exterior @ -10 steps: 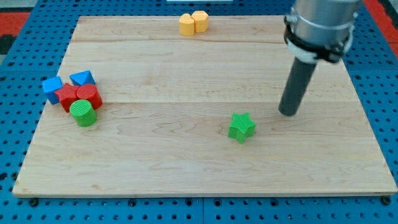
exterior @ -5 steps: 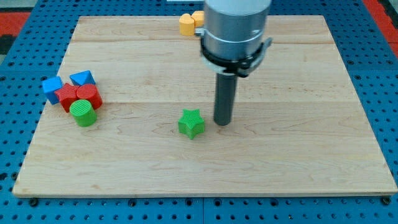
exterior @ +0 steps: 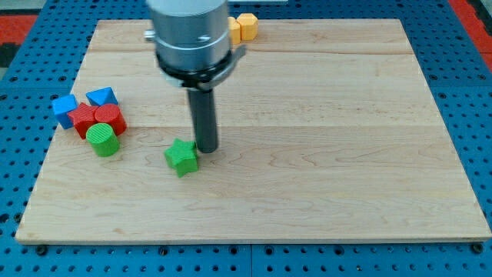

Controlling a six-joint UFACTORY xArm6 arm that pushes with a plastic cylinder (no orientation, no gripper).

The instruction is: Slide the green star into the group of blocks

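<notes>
The green star (exterior: 181, 157) lies on the wooden board at lower middle-left. My tip (exterior: 206, 148) rests just to the star's right and slightly above it, touching or nearly touching it. The group of blocks sits at the view's left: a green cylinder (exterior: 101, 140), two red blocks (exterior: 97, 118) and two blue blocks (exterior: 65, 106) (exterior: 101, 97). The star is about a hundred pixels to the right of the green cylinder.
Two yellow blocks (exterior: 243, 27) stand at the board's top edge, partly hidden behind the arm's body (exterior: 191, 38). The wooden board (exterior: 346, 154) lies on a blue pegboard surface.
My tip has swept from the view's right to the left, pushing the green star leftward from the board's middle-right toward the group of blocks.
</notes>
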